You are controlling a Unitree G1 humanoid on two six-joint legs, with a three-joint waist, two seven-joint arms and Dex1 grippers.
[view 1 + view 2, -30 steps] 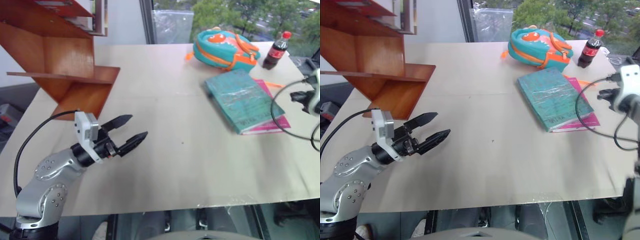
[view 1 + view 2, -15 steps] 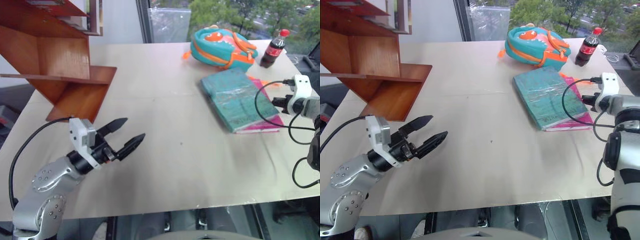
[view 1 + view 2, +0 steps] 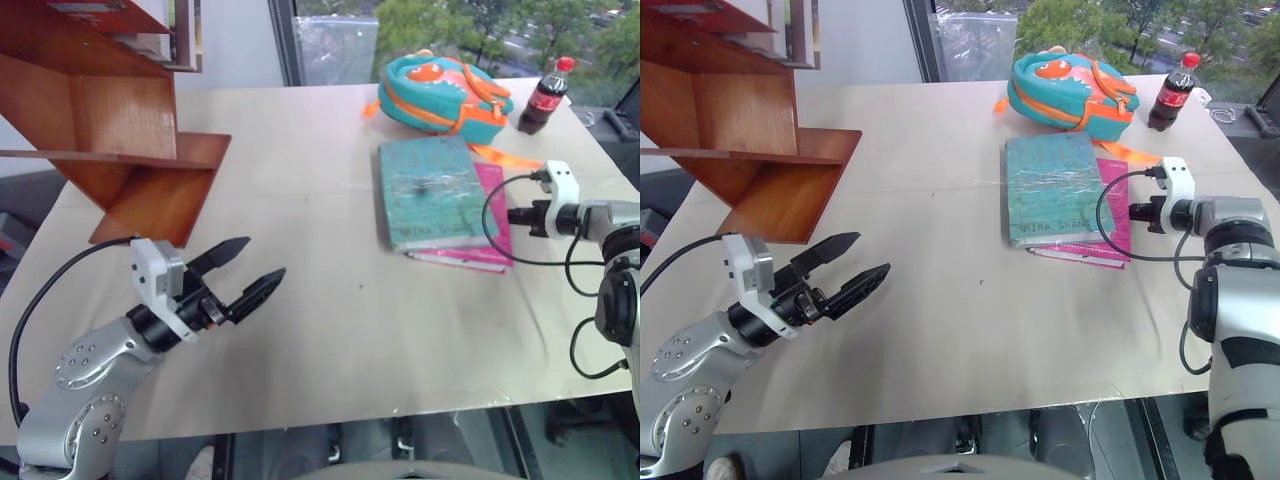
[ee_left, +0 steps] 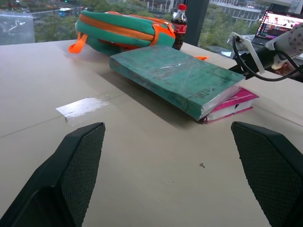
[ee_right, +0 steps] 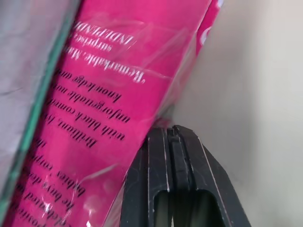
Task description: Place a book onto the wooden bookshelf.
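Observation:
The teal book (image 3: 430, 190) lies flat on top of a thinner pink book (image 3: 492, 215) at the far right of the table. My right gripper (image 3: 511, 214) is shut, with its tip against the pink book's (image 5: 118, 80) right edge, low over the tabletop. The wooden bookshelf (image 3: 120, 130) stands at the far left, its zigzag panels resting on the table. Near the front left, my left gripper (image 3: 265, 256) is open with nothing between its fingers and points toward the teal book (image 4: 180, 78) well across the table.
A teal and orange bag (image 3: 443, 92) and a cola bottle (image 3: 543, 95) sit behind the books. A cable loops from the right wrist over the pink book. The pale table (image 3: 320, 330) stretches between the shelf and the books.
My right gripper has swung in to the left and down against the pink book. Both books have slid left and turned squarer to the table. The left gripper has stayed put.

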